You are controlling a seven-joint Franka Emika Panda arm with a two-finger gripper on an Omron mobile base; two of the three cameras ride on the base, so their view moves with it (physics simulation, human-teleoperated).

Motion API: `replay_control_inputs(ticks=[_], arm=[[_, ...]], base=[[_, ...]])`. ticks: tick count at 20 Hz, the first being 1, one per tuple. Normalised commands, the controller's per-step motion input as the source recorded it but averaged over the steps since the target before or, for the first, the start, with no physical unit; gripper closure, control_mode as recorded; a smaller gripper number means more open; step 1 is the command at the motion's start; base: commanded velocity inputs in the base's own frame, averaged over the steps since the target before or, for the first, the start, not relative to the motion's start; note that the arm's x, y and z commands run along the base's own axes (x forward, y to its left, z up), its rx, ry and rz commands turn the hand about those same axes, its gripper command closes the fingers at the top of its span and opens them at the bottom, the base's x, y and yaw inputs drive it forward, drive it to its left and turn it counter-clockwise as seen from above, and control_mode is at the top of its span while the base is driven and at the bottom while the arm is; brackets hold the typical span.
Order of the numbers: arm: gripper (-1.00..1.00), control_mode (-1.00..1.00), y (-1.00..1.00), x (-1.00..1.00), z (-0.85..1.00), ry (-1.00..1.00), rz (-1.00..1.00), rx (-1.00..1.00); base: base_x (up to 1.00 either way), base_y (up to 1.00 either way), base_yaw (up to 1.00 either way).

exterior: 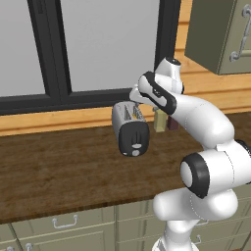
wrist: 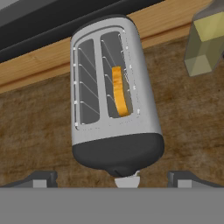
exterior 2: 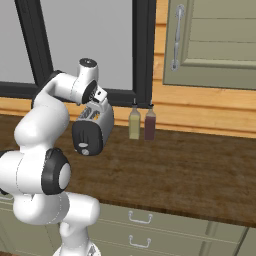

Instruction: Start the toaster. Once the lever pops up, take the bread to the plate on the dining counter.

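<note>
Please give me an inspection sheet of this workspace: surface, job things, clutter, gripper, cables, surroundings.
Surface: brown wood counter, with handled drawers below.
Job things: toaster upright on the counter near the wall; bread sits edge-up in one slot, the other slot empty; the lever cannot be made out.
Clutter: yellow bottle and dark red bottle stand side by side at the wall, beside the toaster.
Gripper: gripper open, above the toaster's black end, holding nothing.
Cables: nothing seen.
Surroundings: window behind the counter; wall cabinet to its right.
</note>
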Motion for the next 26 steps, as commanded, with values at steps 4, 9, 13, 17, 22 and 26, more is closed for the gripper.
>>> replay_control_inputs(ticks=[4, 9, 13, 17, 22, 26], arm=[[-1.0, -1.0, 0.0, 0.0, 0.0, 0.0, 0.0, 0.0], [-1.0, -1.0, 0.0, 0.0, 0.0, 0.0, 0.0, 0.0], [-1.0, -1.0, 0.0, 0.0, 0.0, 0.0, 0.0, 0.0], [-1.0, -1.0, 0.0, 0.0, 0.0, 0.0, 0.0, 0.0], [-1.0, -1.0, 0.0, 0.0, 0.0, 0.0, 0.0, 0.0], [-1.0, -1.0, 0.0, 0.0, 0.0, 0.0, 0.0, 0.0]], base=[[0.0, 0.0, 0.0], [0.0, 0.0, 0.0], [0.0, 0.0, 0.0], [0.0, 0.0, 0.0], [0.0, 0.0, 0.0], [0.0, 0.0, 0.0]])
